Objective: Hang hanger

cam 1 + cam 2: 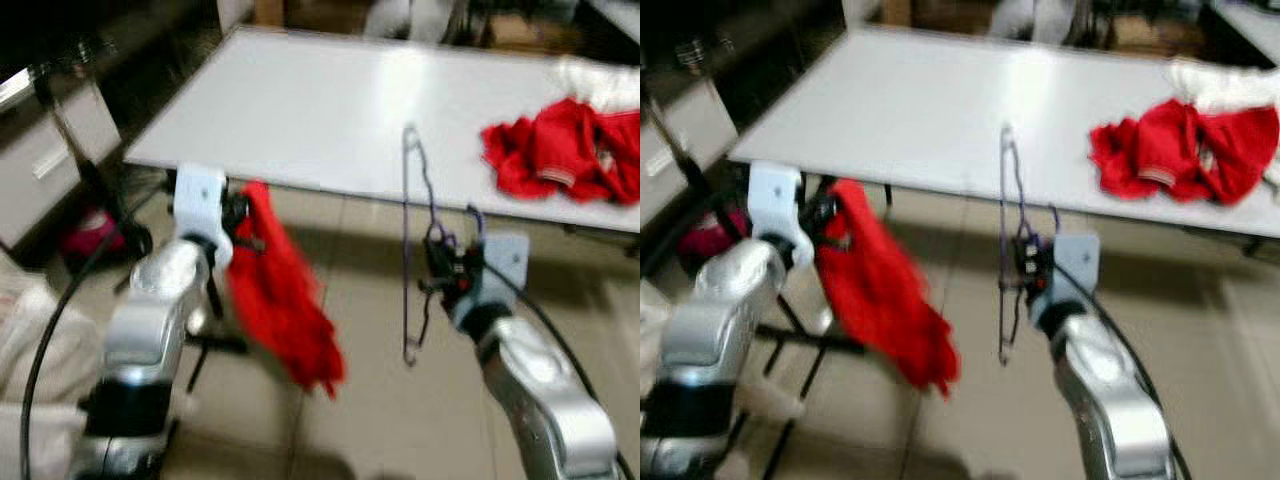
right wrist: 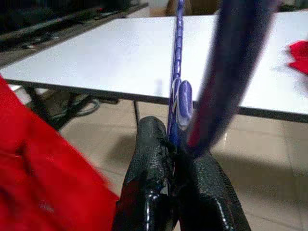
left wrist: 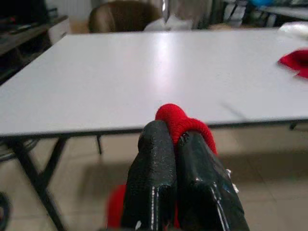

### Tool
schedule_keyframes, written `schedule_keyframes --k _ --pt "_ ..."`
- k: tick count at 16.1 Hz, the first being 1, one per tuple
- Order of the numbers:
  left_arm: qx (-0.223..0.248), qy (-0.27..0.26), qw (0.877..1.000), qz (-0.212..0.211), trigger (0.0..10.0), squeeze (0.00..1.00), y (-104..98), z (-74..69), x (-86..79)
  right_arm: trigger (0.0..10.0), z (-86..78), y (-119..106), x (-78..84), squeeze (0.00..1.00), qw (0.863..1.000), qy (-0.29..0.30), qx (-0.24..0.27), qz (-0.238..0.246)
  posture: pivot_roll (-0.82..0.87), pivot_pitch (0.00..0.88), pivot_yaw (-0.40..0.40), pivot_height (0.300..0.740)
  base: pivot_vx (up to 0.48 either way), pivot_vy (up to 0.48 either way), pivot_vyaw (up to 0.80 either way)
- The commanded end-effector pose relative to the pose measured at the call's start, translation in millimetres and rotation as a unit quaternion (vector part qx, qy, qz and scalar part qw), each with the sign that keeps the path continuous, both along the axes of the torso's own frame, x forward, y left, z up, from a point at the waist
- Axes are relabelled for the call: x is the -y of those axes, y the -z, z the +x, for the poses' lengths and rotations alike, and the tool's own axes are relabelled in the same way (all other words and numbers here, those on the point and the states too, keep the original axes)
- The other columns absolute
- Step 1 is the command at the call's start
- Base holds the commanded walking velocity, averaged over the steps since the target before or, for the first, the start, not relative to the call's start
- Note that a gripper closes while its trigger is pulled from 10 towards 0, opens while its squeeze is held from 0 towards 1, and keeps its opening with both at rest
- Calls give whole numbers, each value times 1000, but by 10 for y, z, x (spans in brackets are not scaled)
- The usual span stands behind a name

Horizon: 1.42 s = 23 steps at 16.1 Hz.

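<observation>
My left gripper (image 1: 244, 217) is shut on a red garment (image 1: 285, 300) that hangs down from it over the floor, just in front of the white table (image 1: 330, 100). In the left wrist view the red cloth (image 3: 180, 122) bulges out between the closed fingers (image 3: 154, 178). My right gripper (image 1: 440, 262) is shut on a thin purple wire hanger (image 1: 408, 250), held upright before the table's near edge. The right wrist view has the hanger (image 2: 177, 91) rising from between the closed fingers (image 2: 149, 168), with the red garment (image 2: 43, 183) at one side.
A second pile of red clothes (image 1: 565, 150) lies on the table's right part, with something white (image 1: 600, 75) behind it. Black stand legs (image 1: 215, 340) and a cable (image 1: 50, 320) cross the tiled floor on the left. Pale fabric (image 1: 25, 350) sits at far left.
</observation>
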<state>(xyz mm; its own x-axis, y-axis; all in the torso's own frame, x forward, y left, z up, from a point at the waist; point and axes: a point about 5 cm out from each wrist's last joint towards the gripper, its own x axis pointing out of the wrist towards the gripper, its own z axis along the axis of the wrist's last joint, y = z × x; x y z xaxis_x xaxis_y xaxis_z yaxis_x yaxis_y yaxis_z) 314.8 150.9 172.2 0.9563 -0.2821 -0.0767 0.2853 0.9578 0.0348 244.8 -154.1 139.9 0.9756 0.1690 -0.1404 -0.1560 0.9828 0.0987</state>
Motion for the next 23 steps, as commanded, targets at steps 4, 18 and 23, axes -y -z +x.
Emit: schedule_keyframes --k 4,18,23 --pt "24 24 999 4 10000 0 -121 69 103 10000 3 -42 47 0 1000 0 7 -1 -37 18 -1 740 350 0 0" --pt "38 14 999 2 10000 0 -194 143 72 10000 37 -84 -33 0 999 -38 10 13 -25 14 -13 740 351 0 0" --pt "45 25 999 1 10000 0 -239 179 121 10000 31 -127 -18 0 997 -78 13 -13 -33 6 -8 740 351 0 -160"
